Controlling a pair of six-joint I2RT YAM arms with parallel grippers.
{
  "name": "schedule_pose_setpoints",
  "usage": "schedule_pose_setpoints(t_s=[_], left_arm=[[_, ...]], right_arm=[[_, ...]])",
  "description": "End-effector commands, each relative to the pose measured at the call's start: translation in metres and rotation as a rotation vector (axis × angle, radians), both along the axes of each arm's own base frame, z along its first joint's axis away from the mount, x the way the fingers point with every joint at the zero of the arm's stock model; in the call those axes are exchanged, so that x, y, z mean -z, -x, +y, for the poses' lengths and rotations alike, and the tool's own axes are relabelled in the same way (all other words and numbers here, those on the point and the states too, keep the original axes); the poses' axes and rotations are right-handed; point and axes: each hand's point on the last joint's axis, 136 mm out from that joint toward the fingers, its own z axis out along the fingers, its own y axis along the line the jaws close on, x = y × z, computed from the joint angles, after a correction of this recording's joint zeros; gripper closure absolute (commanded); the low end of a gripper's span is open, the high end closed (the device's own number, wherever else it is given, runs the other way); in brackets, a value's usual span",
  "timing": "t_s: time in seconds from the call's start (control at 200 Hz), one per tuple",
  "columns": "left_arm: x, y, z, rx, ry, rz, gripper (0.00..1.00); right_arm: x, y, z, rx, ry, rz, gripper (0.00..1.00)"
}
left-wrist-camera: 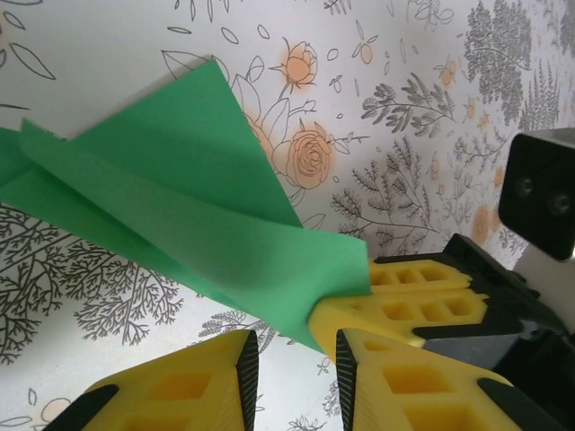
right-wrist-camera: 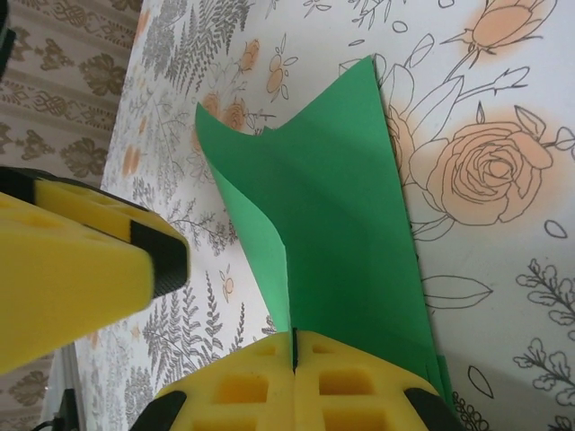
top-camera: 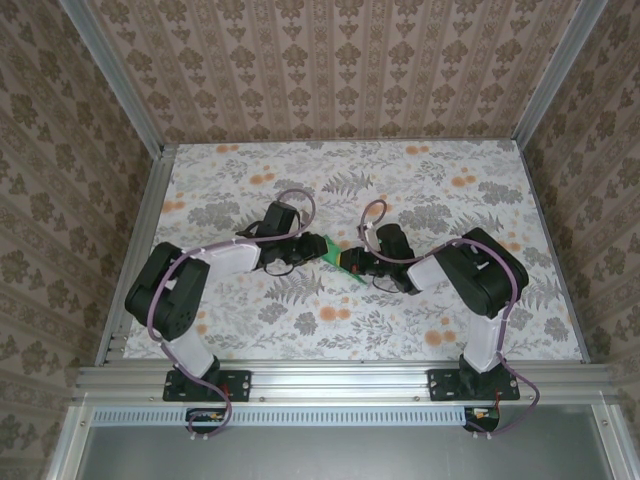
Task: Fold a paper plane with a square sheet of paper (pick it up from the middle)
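From the overhead camera I see both arms reaching inward and meeting near the middle of the floral-printed tabletop (top-camera: 420,180). A thin bright green sheet of paper (top-camera: 333,252) sits between the two tool heads, a little nearer me than the table's centre.

On the right wrist camera, the right gripper (right-wrist-camera: 294,348) has its two yellow foam pads pressed flat together with only a thin seam between them. The green paper comes straight out of that seam, so this tool is clamped on one edge of the sheet. The paper is no flat square: I see at least two layers, with a crease running away from the pads and one flap curling up on the left. It fans out over the rose pattern, and I cannot tell whether its far end touches the surface.

On the left wrist camera, the left gripper (left-wrist-camera: 296,361) has its yellow pads parted by a modest gap through which I see bare tabletop. The lowest tip of the green sheet hangs just beyond that gap, close to the right-hand pad, and I see nothing pinched between the jaws. The right tool's pads, holding the paper's corner, lie just beyond the left fingers.
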Motion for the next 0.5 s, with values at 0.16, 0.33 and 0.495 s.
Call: schedule_pose_setpoints(t_s=[0.16,0.33,0.495], left_arm=[[-0.015,-0.006,-0.008,0.051,0.013,-0.089,0.7],[-0.012,-0.006,-0.005,0.041,0.004,-0.097,0.71],[-0.012,-0.007,-0.002,0.029,-0.001,-0.111,0.71]], right_arm=[[-0.02,-0.005,0.013,-0.033,-0.1,0.072,1.0],[-0.017,-0.005,0.017,-0.034,-0.112,0.151,1.0],[-0.013,-0.002,0.021,-0.046,-0.123,0.228,1.0]])
